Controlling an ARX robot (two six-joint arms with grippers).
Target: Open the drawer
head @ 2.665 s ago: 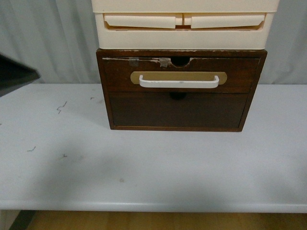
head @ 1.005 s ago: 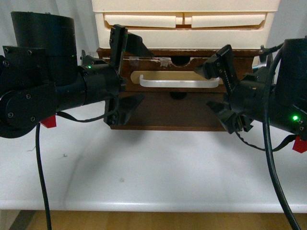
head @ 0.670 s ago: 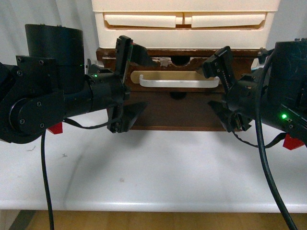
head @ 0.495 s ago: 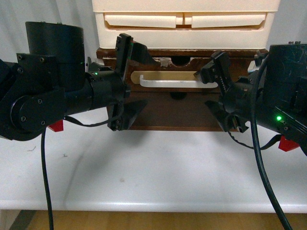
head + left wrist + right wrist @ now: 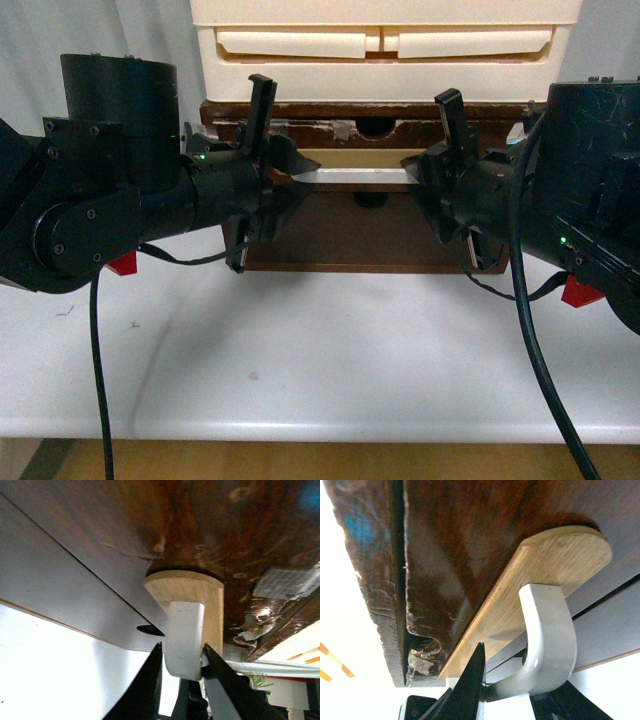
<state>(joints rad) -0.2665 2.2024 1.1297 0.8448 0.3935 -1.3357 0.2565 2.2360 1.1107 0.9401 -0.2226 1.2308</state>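
Note:
The dark brown drawer (image 5: 372, 134) sits at the top of a wooden cabinet, with a chipped, taped top edge and a half-round notch. Its white bar handle (image 5: 360, 177) lies on a tan oval plate (image 5: 362, 158). My left gripper (image 5: 286, 180) is shut on the handle's left end, and my right gripper (image 5: 424, 180) is shut on its right end. In the left wrist view the black fingers (image 5: 148, 680) pinch the handle's curved end (image 5: 184, 640). In the right wrist view the handle's bend (image 5: 547, 640) sits between the fingers (image 5: 470, 680).
Cream plastic drawers (image 5: 385, 50) are stacked on top of the cabinet. A plain dark handleless panel (image 5: 370, 235) lies below the drawer. The cabinet stands on a white table (image 5: 330, 360) with a grey curtain behind. Both arms' cables hang down over the table's front.
Both arms came into view from the sides. Their open jaws moved inward to the handle's two ends and shut on it. The drawer front shows no clear movement.

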